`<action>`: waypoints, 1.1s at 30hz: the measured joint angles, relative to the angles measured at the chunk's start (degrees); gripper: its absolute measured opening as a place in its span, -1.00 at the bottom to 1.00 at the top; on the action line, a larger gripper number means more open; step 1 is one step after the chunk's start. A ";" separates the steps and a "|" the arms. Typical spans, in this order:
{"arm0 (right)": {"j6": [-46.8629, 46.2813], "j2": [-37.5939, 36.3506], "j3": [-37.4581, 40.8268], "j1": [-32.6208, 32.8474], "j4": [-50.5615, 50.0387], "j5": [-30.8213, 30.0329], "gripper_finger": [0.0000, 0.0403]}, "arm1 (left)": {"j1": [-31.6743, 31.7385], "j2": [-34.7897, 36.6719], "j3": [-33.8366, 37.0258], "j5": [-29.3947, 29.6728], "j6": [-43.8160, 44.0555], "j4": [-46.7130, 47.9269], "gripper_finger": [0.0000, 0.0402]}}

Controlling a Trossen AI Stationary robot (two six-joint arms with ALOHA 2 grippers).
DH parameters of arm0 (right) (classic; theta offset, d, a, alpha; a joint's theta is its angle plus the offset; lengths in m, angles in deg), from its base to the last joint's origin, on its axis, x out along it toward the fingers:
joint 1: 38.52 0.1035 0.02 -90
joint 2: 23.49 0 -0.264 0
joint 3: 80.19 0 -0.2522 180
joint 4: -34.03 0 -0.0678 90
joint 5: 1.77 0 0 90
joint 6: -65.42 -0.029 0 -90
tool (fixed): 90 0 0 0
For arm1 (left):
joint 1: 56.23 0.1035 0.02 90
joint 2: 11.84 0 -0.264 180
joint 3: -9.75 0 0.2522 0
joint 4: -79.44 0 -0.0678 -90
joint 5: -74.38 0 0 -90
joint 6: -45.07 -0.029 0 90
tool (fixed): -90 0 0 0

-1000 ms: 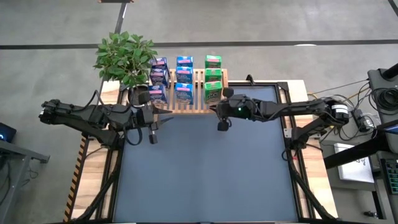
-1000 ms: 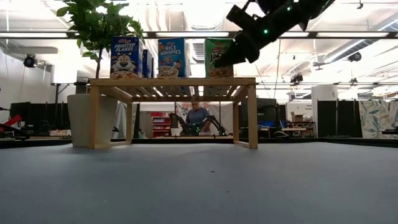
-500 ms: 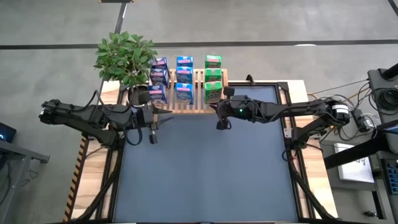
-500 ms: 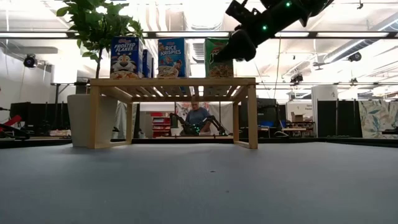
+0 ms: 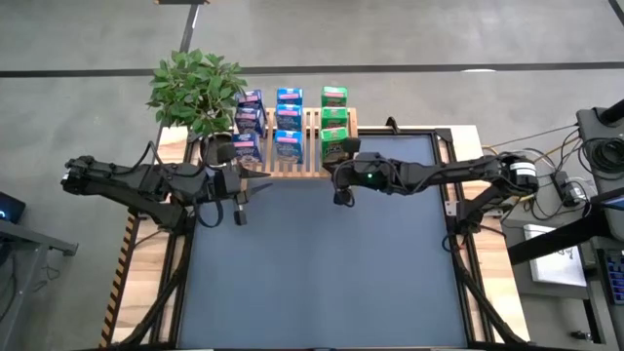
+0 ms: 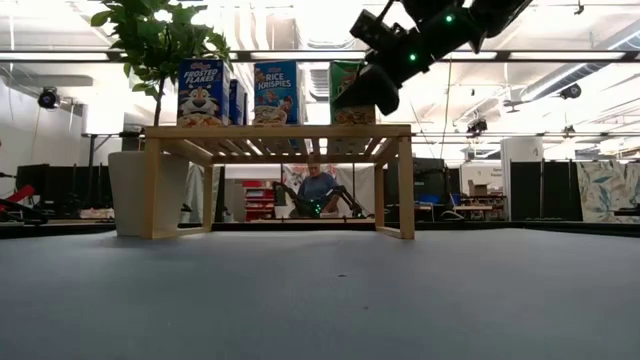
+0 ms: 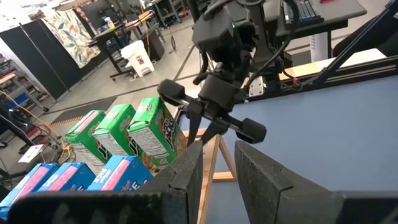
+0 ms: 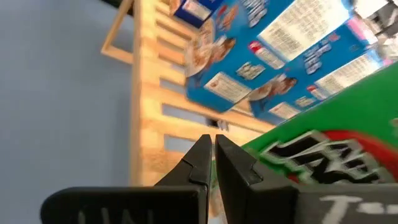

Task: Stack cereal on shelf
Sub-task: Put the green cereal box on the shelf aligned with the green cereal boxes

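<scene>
The light wooden shelf [image 5: 310,168] stands at the table's far edge. Several cereal boxes stand upright on its slats in three rows: purple-blue [image 5: 248,123], blue [image 5: 288,122] and green [image 5: 334,123]. My right gripper [image 7: 191,134] is shut and hovers at the shelf's front right corner, beside the front green box [image 7: 152,134]. It shows in the low view [image 6: 378,92] in front of that box [image 6: 345,75]. My left gripper [image 7: 217,168] hangs open and empty off the shelf's front left corner [image 5: 249,185]. My right gripper's shut fingertips [image 8: 211,146] point slantwise down from the table's right, close to the front green box's lower edge [image 8: 292,163] and the shelf's slats [image 8: 155,143]. I cannot tell whether they touch the box or the wood.
A potted green plant [image 5: 195,86] stands at the shelf's left end. The blue-grey table mat [image 5: 322,278] lies bare in front of the shelf. In the low view a person [image 6: 318,186] sits in the room beyond the table.
My right gripper has edged toward the table's left, closer to the front green box, and has rolled somewhat about its own axis. It has stayed shut. The boxes and the shelf have kept their places.
</scene>
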State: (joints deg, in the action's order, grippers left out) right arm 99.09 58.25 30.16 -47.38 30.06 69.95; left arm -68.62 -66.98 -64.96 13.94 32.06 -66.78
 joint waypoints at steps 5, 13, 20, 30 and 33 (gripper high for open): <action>0.77 0.20 -0.12 -0.02 -0.11 -1.34 -0.94 | -0.01 0.00 0.00 0.00 0.00 0.07 -0.61; 0.88 0.18 -0.10 -0.02 1.01 -2.79 -0.94 | 0.00 0.00 0.00 0.00 0.00 0.05 -0.61; 1.04 0.17 -0.12 -0.01 3.13 -2.80 -0.94 | 0.01 0.00 0.02 0.00 0.00 -0.16 -0.61; -4.25 -1.41 -7.58 1.31 -9.13 -2.69 -0.94 | -0.01 0.00 0.00 0.00 0.00 -0.54 -0.61; -5.63 -0.66 -13.49 1.20 -17.22 -2.73 -0.94 | 0.01 0.00 0.00 0.00 0.00 -0.59 -0.61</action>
State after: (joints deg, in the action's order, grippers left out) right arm 93.46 57.59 16.66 -46.17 12.85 67.21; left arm -68.61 -66.98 -64.96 13.94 32.06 -67.36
